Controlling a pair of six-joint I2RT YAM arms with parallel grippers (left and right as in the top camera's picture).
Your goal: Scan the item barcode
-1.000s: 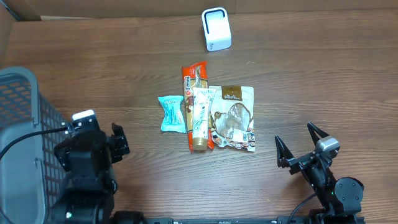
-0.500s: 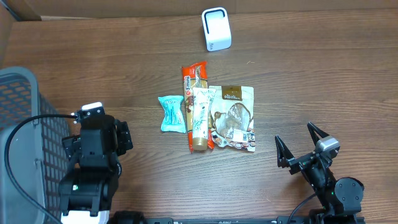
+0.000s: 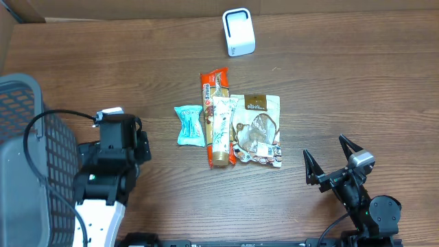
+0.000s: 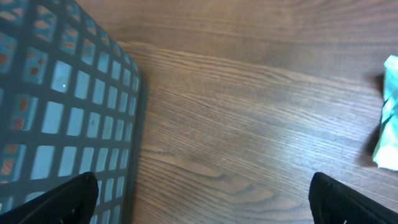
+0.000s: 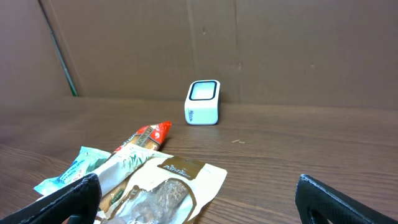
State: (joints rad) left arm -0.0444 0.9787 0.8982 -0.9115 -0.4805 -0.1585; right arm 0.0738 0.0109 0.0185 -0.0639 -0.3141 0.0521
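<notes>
Four packets (image 3: 226, 127) show overhead; left wrist catches only the teal one (image 4: 388, 112).

A grey plastic basket with lattice walls (image 3: 17, 103) stands at the left edge of the brown wood-grain table (image 3: 343, 82). Brown cardboard panels (image 5: 280, 50) rise along the table's far side, with vertical seams between them.

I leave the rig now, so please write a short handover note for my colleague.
Left gripper: open, empty, between gray basket and teal packet.
Right gripper: open, empty, right of the items.
Items: teal packet, orange bar, tube and snack pouch lie together mid-table; white scanner stands behind them.
Done: nothing picked up. Left: grasp an item, show its barcode to the scanner.
</notes>
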